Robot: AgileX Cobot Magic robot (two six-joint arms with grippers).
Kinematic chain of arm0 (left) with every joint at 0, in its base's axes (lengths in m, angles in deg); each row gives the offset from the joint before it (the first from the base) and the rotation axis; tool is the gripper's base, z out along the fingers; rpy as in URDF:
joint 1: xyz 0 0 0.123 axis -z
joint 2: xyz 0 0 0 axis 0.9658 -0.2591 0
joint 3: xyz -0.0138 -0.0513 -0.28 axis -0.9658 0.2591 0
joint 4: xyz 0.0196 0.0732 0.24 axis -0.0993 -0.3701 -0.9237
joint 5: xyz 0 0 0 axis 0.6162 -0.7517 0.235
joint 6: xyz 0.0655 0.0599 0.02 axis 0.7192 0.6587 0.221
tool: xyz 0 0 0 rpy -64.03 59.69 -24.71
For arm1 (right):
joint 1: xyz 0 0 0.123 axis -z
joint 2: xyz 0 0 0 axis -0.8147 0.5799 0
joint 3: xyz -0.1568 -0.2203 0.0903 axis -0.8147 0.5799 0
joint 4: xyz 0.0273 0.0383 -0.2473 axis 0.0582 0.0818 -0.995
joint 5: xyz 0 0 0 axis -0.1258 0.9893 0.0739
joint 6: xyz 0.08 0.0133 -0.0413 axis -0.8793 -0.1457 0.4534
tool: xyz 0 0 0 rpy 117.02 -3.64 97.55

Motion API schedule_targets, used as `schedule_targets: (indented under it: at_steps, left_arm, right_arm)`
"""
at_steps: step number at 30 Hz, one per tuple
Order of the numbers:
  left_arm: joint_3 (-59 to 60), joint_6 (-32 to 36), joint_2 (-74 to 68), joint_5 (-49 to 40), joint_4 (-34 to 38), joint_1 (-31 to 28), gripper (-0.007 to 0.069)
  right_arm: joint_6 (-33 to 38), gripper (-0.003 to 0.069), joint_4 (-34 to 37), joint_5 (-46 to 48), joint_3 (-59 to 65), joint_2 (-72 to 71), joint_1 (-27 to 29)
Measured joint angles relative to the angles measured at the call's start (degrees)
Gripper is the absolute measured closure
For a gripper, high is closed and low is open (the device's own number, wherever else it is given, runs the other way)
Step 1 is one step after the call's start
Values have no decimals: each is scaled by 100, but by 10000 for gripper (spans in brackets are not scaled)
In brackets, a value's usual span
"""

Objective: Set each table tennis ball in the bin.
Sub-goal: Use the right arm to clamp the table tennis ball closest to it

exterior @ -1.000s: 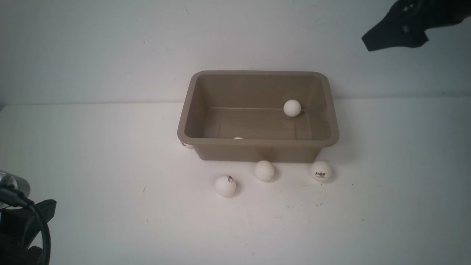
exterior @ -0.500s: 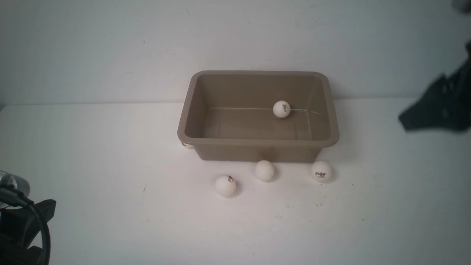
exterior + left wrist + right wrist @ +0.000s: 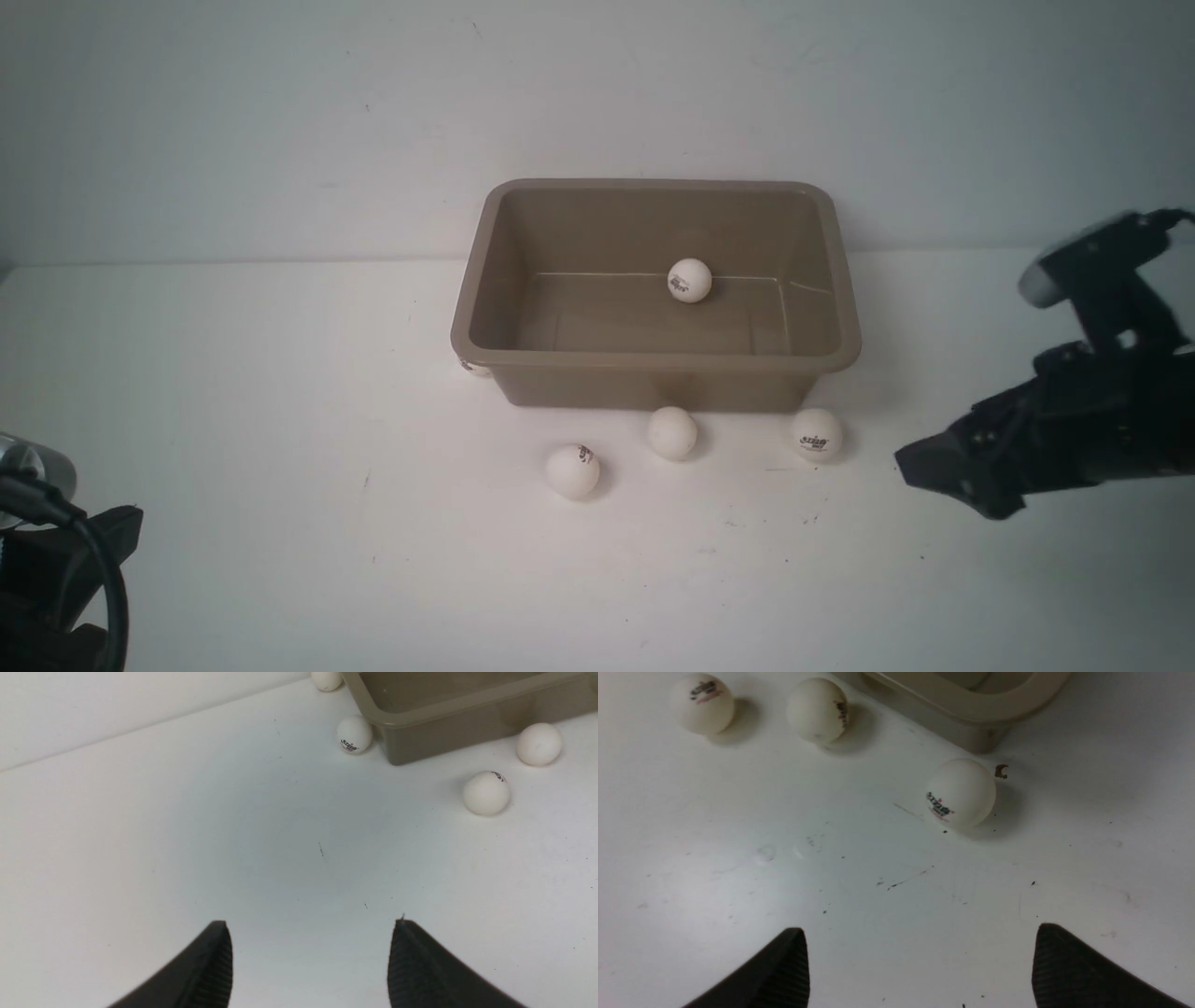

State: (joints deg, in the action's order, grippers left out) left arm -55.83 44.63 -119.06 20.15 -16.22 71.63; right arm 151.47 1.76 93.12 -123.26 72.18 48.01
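One small white plastic table tennis ball [image 3: 961, 792] lies just ahead of the right end effector [image 3: 920, 927], spread wide and empty; left end effector [image 3: 310, 923] parted, empty.

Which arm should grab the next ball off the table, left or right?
Right, most likely. The right gripper is open and faces the logo ball beside the bin's front right corner, with nothing between them. The left gripper is open too but sits far back, well away from every ball.

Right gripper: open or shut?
Open. The right gripper shows its fingers wide apart, only table between them; the nearest ball lies ahead, untouched.
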Motion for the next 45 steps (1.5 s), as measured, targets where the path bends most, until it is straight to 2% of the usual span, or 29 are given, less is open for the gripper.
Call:
schedule_targets:
  at_steps: [5,11,12,13,15,16,23,29,45]
  left_arm:
    - [0,0,0,0,11,0,220]
    - [0,0,0,-5,53,0,220]
    - [0,0,0,-5,58,0,220]
    - [0,0,0,-5,65,0,220]
    - [0,0,0,-5,64,0,220]
    - [0,0,0,-5,64,0,220]
    - [0,0,0,-5,64,0,220]
    - [0,0,0,-5,70,0,220]
    - [0,0,0,-5,88,0,220]
  right_arm:
    - [399,80,797,-430,0,708,-44]
    - [1900,80,2442,-503,0,1555,-50]
    - [1957,80,2501,-497,0,1572,-50]
    - [2443,80,3022,-482,0,1679,-50]
    - [2689,80,3290,-475,0,1705,-50]
    - [3083,80,3709,-475,0,1723,-50]
    - [4269,80,4782,-475,0,1771,-50]
    - [4811,80,4940,-382,-123,2000,-50]
    - [4850,80,4972,-79,-671,2662,-63]
